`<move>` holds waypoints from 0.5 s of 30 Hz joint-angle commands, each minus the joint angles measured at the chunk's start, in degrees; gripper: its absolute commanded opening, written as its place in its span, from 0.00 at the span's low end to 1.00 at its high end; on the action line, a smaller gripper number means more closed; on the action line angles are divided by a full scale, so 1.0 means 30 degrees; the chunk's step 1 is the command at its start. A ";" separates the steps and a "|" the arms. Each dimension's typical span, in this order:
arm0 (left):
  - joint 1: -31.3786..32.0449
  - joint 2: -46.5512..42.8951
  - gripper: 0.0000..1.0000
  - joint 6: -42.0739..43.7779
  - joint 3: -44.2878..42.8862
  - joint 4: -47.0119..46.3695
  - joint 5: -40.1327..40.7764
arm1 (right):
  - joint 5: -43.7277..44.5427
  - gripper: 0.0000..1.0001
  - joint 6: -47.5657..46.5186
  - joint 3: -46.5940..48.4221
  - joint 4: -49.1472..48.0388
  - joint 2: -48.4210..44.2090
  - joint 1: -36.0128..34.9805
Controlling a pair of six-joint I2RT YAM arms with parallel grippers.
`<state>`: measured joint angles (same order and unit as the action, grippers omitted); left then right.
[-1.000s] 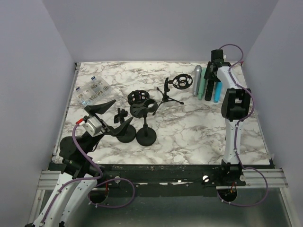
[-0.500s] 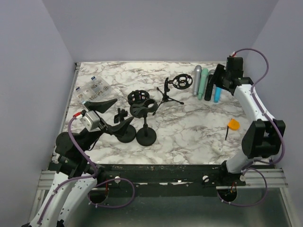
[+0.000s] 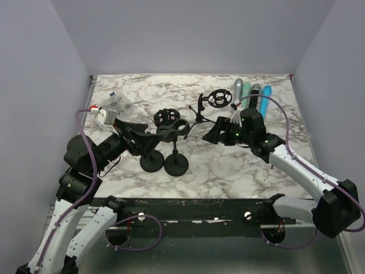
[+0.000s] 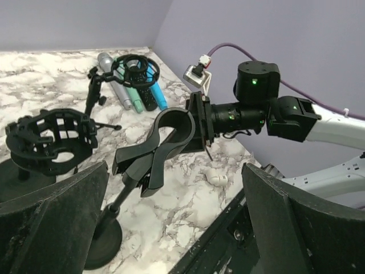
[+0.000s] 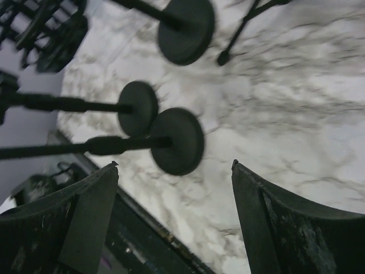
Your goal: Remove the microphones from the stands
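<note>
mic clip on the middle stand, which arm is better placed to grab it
Likely left: the open left gripper frames the mic clip in its wrist view; the right gripper looks down at stand bases.

Four microphones [image 3: 246, 90] lie side by side near the table's [image 3: 245, 168] far right corner. Black stands [image 3: 171, 128] cluster mid-table, flanked by left gripper [image 3: 137, 139] and right gripper [image 3: 218, 132].

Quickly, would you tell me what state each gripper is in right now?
Left gripper: open, holding nothing.
Right gripper: open, holding nothing.
</note>
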<state>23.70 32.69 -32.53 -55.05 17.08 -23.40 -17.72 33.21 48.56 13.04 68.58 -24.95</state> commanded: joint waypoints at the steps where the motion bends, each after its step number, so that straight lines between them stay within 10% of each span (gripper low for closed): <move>1: 0.0009 -0.0724 0.99 -0.0975 0.0470 0.0412 0.0253 | -0.1487 0.83 0.3285 -0.1038 -0.3116 -0.1238 -0.2797; 15: 0.0009 -0.0491 0.99 0.2166 -0.0456 0.2563 0.2966 | 0.0907 1.00 0.9650 -0.0875 -0.6775 -0.3519 -0.7127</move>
<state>23.70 31.97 -31.22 -54.00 22.87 -19.31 -19.73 56.27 44.86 -4.19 59.99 -44.40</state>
